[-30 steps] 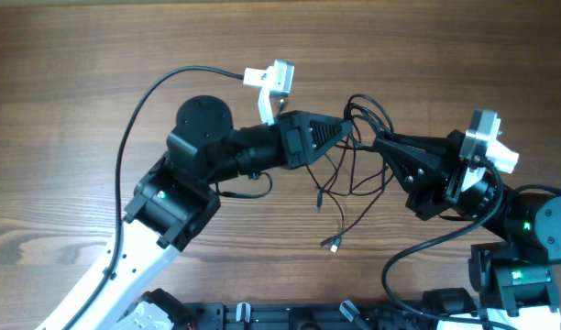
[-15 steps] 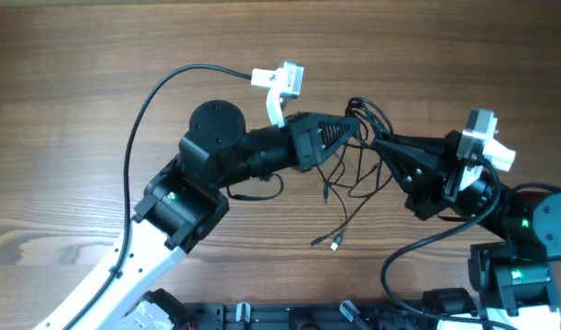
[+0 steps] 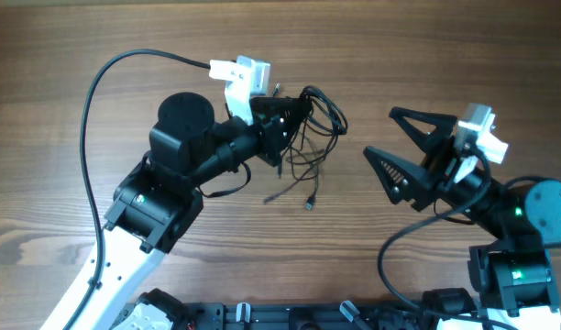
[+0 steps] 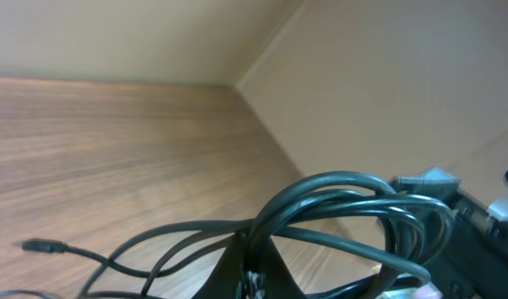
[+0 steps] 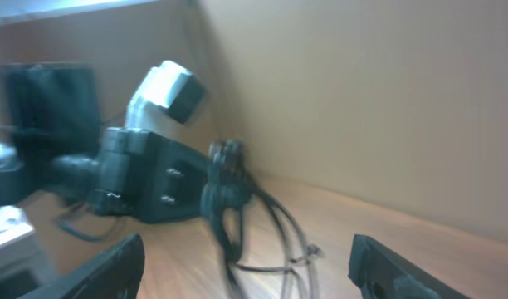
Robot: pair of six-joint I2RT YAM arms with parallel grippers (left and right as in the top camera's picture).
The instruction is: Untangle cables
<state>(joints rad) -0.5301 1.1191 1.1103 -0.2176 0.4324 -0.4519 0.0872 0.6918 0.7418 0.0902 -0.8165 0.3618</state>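
The cables (image 3: 319, 117) are a bunch of thin black cords looped just right of my left gripper (image 3: 286, 121), which is shut on them. Loose ends trail down to a small plug (image 3: 309, 204) on the wood. In the left wrist view the loops (image 4: 345, 208) rise from between my closed fingertips (image 4: 237, 270). My right gripper (image 3: 379, 132) stands wide open to the right of the bunch, apart from it and holding nothing. In the right wrist view the cables (image 5: 237, 208) hang ahead between my spread fingers (image 5: 113, 266), blurred.
The left arm's thick black cable (image 3: 102, 119) arcs over the table's left side. A black rail (image 3: 290, 316) runs along the front edge. The right arm's base (image 3: 514, 266) sits at the lower right. A beige wall (image 4: 387, 75) rises behind the table.
My right gripper has opened and let go of the cables, barely moving. The left arm has swung left and up, carrying the bunch with it.
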